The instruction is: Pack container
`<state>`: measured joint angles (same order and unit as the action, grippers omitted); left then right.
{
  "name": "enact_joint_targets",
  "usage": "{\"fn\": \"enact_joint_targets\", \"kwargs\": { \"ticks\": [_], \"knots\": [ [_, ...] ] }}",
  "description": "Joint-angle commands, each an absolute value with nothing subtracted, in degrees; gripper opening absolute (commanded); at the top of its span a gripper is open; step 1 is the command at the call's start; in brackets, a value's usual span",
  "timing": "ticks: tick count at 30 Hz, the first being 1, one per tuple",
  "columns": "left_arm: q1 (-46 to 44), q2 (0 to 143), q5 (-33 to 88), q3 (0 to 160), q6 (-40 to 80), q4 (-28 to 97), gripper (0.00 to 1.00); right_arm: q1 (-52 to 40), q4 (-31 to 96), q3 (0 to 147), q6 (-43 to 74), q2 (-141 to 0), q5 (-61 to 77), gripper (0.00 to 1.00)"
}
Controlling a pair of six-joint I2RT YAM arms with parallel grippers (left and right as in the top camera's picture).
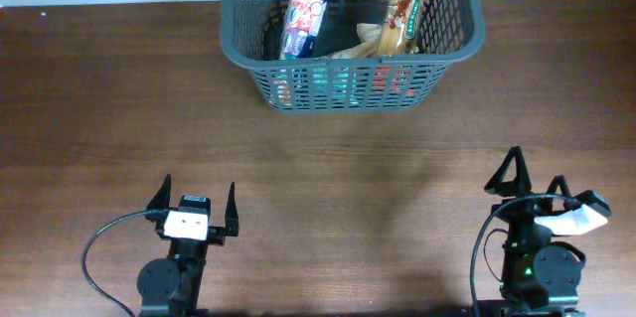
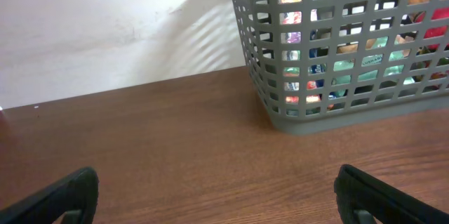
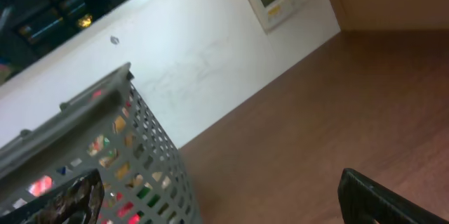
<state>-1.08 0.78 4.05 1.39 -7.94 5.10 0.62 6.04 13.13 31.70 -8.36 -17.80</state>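
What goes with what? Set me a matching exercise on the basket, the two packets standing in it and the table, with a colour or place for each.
1. container
2. blue-and-white packet
3. long narrow packet
4. table

A. brown wood
B. in the basket's right half
C. dark grey lattice
D. in the basket's left half

Pairs: 1-C, 2-D, 3-B, 4-A

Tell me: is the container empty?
No, the overhead view shows a blue-and-red packet and a long brown packet inside the container.
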Motion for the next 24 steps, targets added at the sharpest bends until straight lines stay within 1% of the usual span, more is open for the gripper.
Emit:
{"fn": "enact_joint_targets", "kwargs": {
  "ticks": [1,13,24],
  "knots": [
    [-0.69,0.30,3.64,0.89,-8.88,5.10,0.99,0.01,5.72,9.82,31.81,-5.89,-17.10,0.99],
    [-0.69,0.30,3.64,0.89,-8.88,5.10,0.99,-0.01,5.56,1.61,30.28,-0.19,-17.08,0.99],
    [-0.69,0.30,3.64,0.89,-8.88,5.10,0.99,-0.08,5.34,1.37,30.28,-0.19,-17.10,0.99]
  ]
}}
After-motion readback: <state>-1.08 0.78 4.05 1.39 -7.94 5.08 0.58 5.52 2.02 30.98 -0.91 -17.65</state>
